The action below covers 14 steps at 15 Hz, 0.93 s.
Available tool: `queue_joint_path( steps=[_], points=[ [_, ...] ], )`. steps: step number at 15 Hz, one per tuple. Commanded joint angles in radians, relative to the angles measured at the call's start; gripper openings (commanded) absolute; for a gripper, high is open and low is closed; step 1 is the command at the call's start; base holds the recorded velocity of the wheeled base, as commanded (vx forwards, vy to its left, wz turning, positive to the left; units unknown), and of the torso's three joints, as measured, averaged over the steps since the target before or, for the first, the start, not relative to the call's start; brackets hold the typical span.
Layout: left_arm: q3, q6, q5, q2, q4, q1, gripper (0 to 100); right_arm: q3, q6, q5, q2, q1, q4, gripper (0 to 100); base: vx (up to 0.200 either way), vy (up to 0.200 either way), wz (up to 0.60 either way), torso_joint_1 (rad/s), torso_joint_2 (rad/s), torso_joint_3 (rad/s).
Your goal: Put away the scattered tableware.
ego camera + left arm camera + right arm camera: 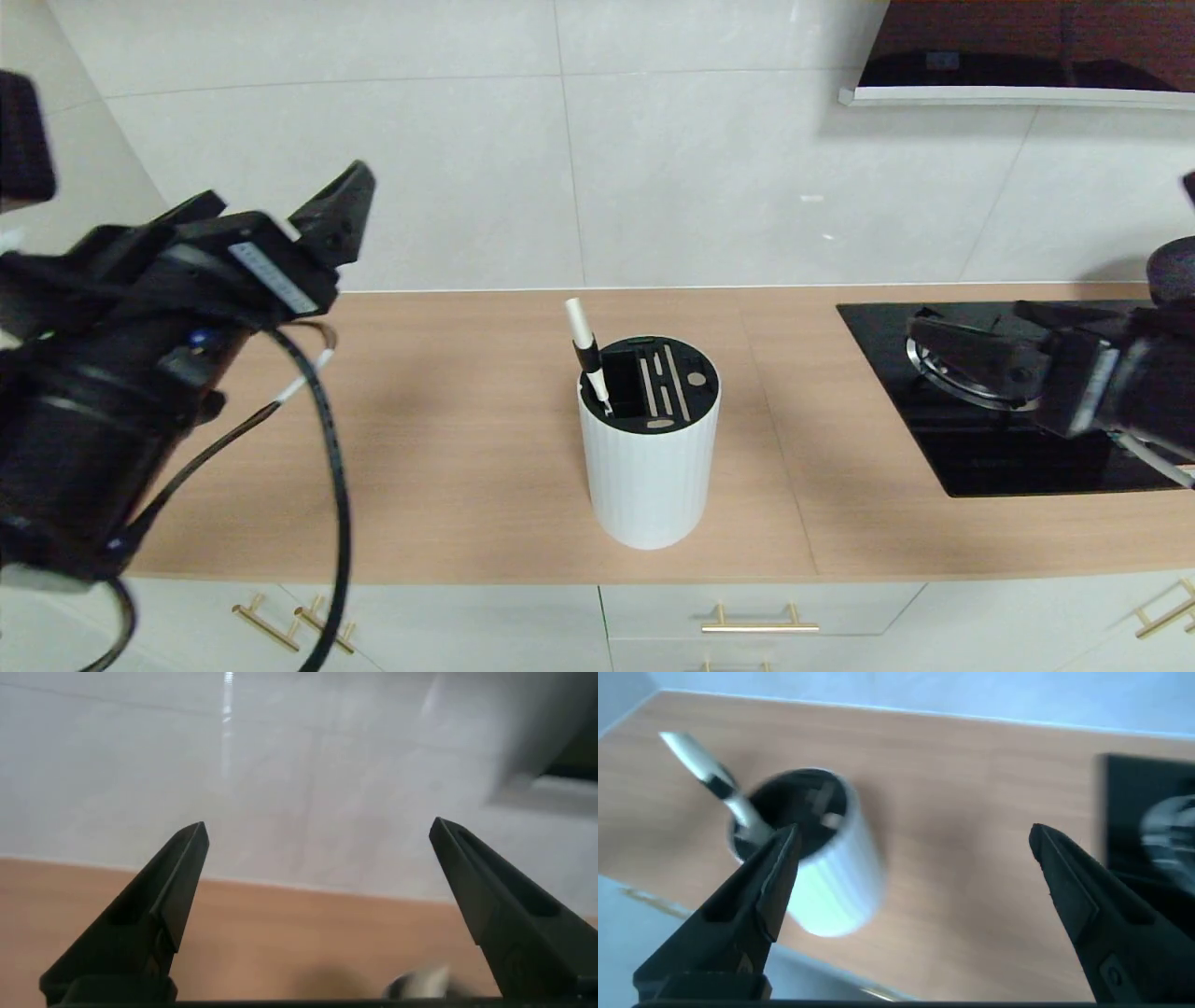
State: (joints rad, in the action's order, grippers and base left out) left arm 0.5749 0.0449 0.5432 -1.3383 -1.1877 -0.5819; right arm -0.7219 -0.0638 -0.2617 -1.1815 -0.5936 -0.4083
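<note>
A white ribbed utensil holder (650,467) with a black slotted lid stands upright on the wooden counter (448,448), near its front edge. A utensil with a white and black handle (585,347) sticks out of the lid's left slot, leaning left. In the right wrist view the holder (831,882) and the handle (705,770) lie to the left of my right gripper (910,840), which is open and holds nothing. My right gripper (920,336) hangs over the hob, right of the holder. My left gripper (318,835) is open, raised high at the left and facing the tiled wall.
A black glass hob (1018,411) with a burner is set into the counter at the right. A range hood (1018,75) hangs at the upper right. Drawers with brass handles (758,623) run below the counter's front edge. Bare counter lies left of the holder.
</note>
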Motion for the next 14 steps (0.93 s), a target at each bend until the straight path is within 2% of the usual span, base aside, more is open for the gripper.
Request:
queue_joint_path(
  steps=[1, 2, 4, 5, 6, 7, 8, 9, 10, 11, 12, 13, 14],
  points=[
    [-0.256, 0.001, -0.071, 0.334, 0.06, 0.105, 100, 0.213, 0.079, 0.001, 0.367, 0.123, 0.002, 100, 0.0, 0.0, 0.0, 0.0, 0.0, 0.0],
    [-0.323, 0.001, -0.085, 0.473, 0.174, 0.122, 100, 0.243, 0.084, 0.007, 0.511, 0.198, 0.006, 100, 0.0, 0.0, 0.0, 0.0, 0.0, 0.0],
    [-0.371, 0.0, -0.131, 0.725, 0.427, 0.189, 100, 0.265, 0.084, 0.012, 0.72, 0.284, 0.08, 100, 0.0, 0.0, 0.0, 0.0, 0.0, 0.0],
    [-0.363, 0.0, -0.157, 0.832, 0.54, 0.22, 100, 0.26, 0.087, 0.012, 0.79, 0.302, 0.14, 100, 0.0, 0.0, 0.0, 0.0, 0.0, 0.0],
    [-0.331, 0.0, -0.198, 0.961, 0.692, 0.277, 100, 0.259, 0.102, 0.012, 0.872, 0.337, 0.23, 100, 0.0, 0.0, 0.0, 0.0, 0.0, 0.0],
    [-0.3, -0.002, -0.23, 1.047, 0.804, 0.335, 100, 0.265, 0.114, 0.013, 0.939, 0.377, 0.299, 100, 0.0, 0.0, 0.0, 0.0, 0.0, 0.0],
    [-0.3, -0.002, -0.23, 1.047, 0.804, 0.335, 100, 0.265, 0.114, 0.013, 0.939, 0.377, 0.299, 100, 0.0, 0.0, 0.0, 0.0, 0.0, 0.0],
    [-0.265, -0.003, -0.285, 1.223, 1.004, 0.421, 100, 0.262, 0.134, 0.033, 1.05, 0.452, 0.45, 100, 0.0, 0.0, 0.0, 0.0, 0.0, 0.0],
    [-0.273, -0.008, -0.282, 1.246, 1.031, 0.442, 100, 0.265, 0.148, 0.044, 1.08, 0.485, 0.479, 100, 0.0, 0.0, 0.0, 0.0, 0.0, 0.0],
    [-0.283, -0.074, -0.236, 1.24, 1.02, 0.465, 100, 0.292, 0.156, 0.056, 1.112, 0.563, 0.49, 100, 0.0, 0.0, 0.0, 0.0, 0.0, 0.0],
    [-0.288, -0.112, -0.235, 1.24, 1.024, 0.487, 100, 0.317, 0.157, 0.085, 1.162, 0.601, 0.496, 100, 0.0, 0.0, 0.0, 0.0, 0.0, 0.0],
    [-0.305, -0.112, -0.246, 1.248, 1.028, 0.517, 100, 0.364, 0.157, 0.113, 1.181, 0.601, 0.487, 100, 0.0, 0.0, 0.0, 0.0, 0.0, 0.0],
    [-0.331, -0.111, -0.266, 1.278, 1.036, 0.551, 100, 0.401, 0.156, 0.094, 1.18, 0.601, 0.468, 100, 0.0, 0.0, 0.0, 0.0, 0.0, 0.0]
  ],
)
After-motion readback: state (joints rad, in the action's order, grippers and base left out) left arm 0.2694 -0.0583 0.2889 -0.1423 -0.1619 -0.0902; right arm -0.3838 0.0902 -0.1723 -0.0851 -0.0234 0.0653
